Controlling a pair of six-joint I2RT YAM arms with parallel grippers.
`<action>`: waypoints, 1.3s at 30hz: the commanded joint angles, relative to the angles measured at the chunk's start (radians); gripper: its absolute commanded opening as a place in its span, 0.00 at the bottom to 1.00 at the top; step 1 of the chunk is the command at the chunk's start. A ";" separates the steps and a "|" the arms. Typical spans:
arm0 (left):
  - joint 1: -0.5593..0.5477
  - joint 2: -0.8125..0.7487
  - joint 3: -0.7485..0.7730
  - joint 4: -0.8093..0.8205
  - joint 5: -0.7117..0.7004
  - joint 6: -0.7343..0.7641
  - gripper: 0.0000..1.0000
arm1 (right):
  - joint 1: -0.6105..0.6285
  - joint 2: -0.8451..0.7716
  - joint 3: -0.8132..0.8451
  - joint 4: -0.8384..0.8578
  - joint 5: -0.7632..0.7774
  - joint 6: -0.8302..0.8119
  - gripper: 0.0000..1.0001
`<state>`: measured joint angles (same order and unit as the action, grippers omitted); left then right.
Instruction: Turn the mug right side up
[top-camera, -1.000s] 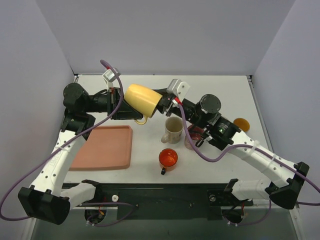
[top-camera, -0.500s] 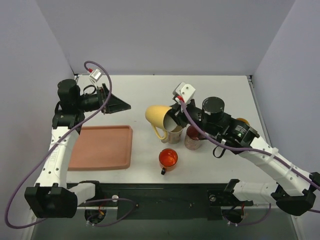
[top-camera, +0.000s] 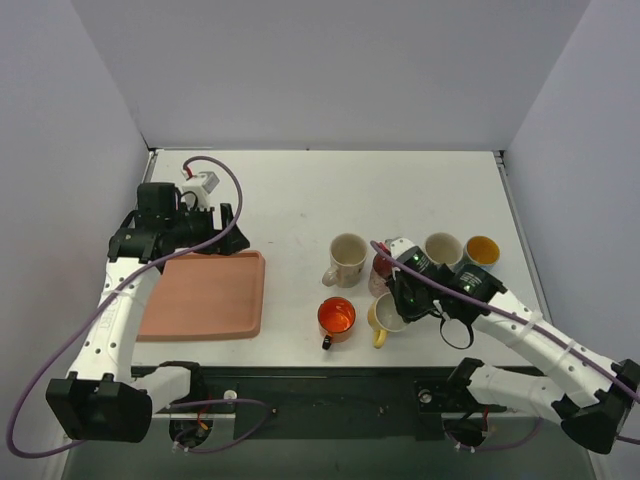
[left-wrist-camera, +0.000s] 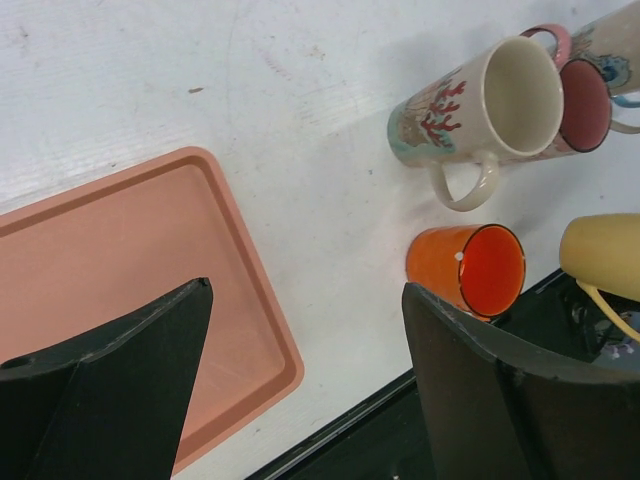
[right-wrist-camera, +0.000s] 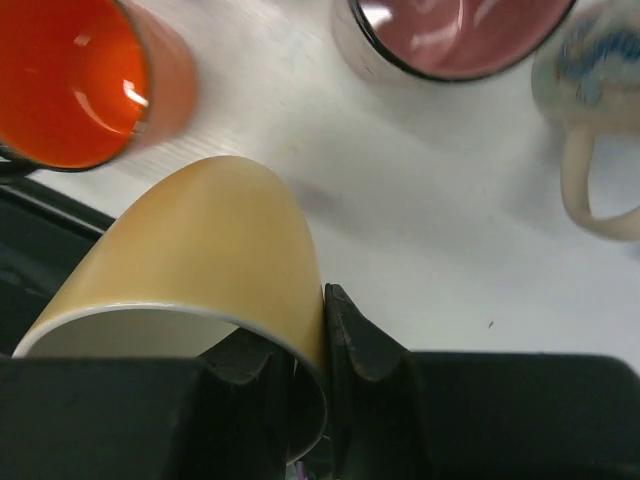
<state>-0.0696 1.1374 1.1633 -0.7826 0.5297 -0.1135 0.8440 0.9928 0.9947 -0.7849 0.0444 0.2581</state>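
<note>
The right hand (right-wrist-camera: 316, 300) is clamped on the rim of the yellow mug (top-camera: 385, 318). The mug is mouth-up, long axis near vertical, handle toward the arms, just beside the orange mug (top-camera: 337, 316). The left hand (left-wrist-camera: 305, 288) is spread wide above the tray (left-wrist-camera: 100, 250).

Overhead view of a white table (top-camera: 300, 190).
- Left: a shallow, rimmed salmon-pink tray (top-camera: 207, 295).
- Centre: an upright cream mug (top-camera: 347, 258) with a coral-red print, its handle turned toward the near left.
- Just beside it on the right: a pink-lined mug (top-camera: 381, 268), partly hidden.
- Nearer the front edge: an upright orange mug (top-camera: 337, 317), apart from the cream mug.
- Far right: a white mug (top-camera: 442, 249) and an amber-lined mug (top-camera: 482, 249), side by side and mouths up.
</note>
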 joint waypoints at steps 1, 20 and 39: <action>-0.004 -0.030 -0.007 0.008 -0.060 0.051 0.88 | -0.113 -0.005 -0.121 0.096 -0.014 0.050 0.00; -0.006 -0.059 -0.021 -0.006 -0.088 0.071 0.88 | -0.180 0.316 -0.176 0.230 -0.058 0.050 0.15; -0.001 -0.232 -0.198 0.494 -0.572 0.006 0.91 | -0.314 -0.101 0.045 0.359 0.241 -0.192 0.66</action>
<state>-0.0711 1.0409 1.0973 -0.6724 0.2573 -0.0612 0.6559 1.0603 1.1461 -0.6304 0.0967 0.1772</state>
